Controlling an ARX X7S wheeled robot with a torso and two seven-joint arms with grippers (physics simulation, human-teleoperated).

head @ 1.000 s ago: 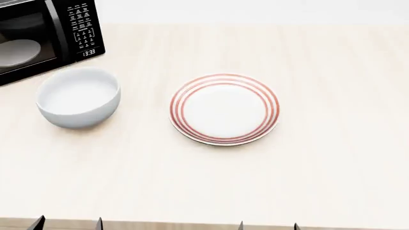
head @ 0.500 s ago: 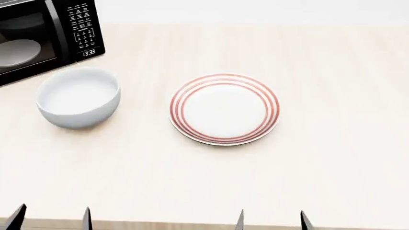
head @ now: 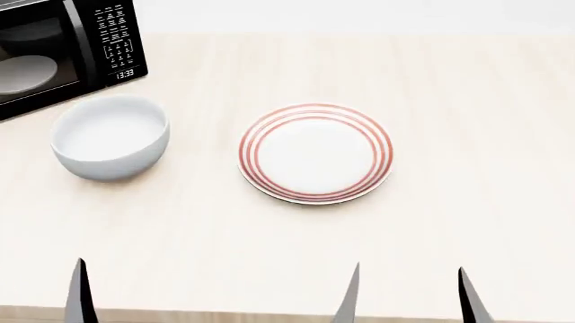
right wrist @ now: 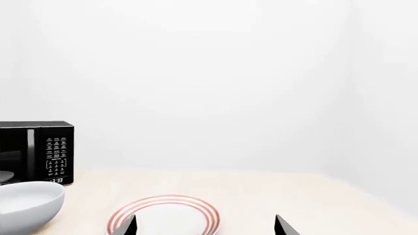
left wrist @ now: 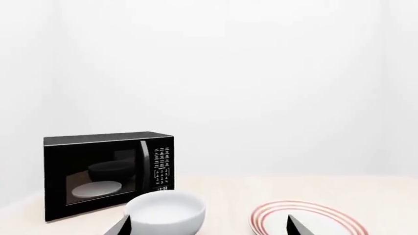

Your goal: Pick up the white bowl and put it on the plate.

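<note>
**A:** So what's your white bowl [head: 110, 136] looking like right now?

**B:** Plain glossy white, deep, thick smooth walls, no marks on it. It's sitting upright on the pale wood desk [head: 359, 249], mouth straight up. It's round, so there's no real long axis to line up with. You've got it at the far left of the desk, just in front of the black microwave [head: 63, 50], with a pale dish showing through the microwave's door.

**A:** And the plate [head: 316, 153]?

**B:** Flat, white, red rings around the rim, lying in the middle of the desk. It's to the bowl's right, near it but not touching.

**A:** Your hands?

**B:** Both low at the near edge, well short of everything. Your right hand [head: 409, 296] has its two dark fingertips spread wide with nothing between them. Same for your left hand [left wrist: 205, 226]: spread apart and empty in its wrist view, though only one fingertip shows from the head.
</note>
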